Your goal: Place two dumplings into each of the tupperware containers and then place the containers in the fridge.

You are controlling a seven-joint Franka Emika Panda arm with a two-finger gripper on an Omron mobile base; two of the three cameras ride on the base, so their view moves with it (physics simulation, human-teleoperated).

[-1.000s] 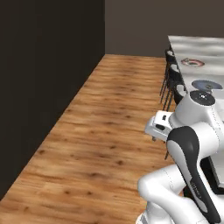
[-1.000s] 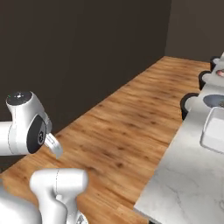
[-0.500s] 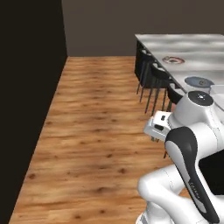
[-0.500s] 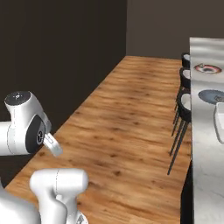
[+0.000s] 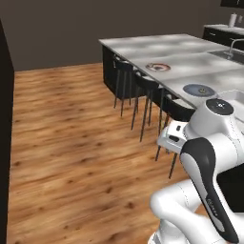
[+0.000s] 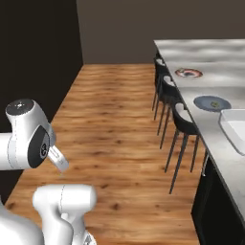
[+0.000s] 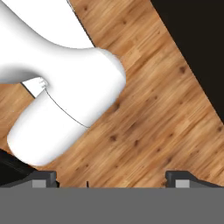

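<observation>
Here the robot faces a long grey tabletop with dark stools beside it.
The fingers are wide open over the wood floor, holding nothing. One white tupperware container sits on the tabletop, near a round blue-grey plate and a red-rimmed plate.

A long grey counter is standing on the wood floor — a red-rimmed plate, a blue-grey plate and a white container are sitting on it.
</observation>
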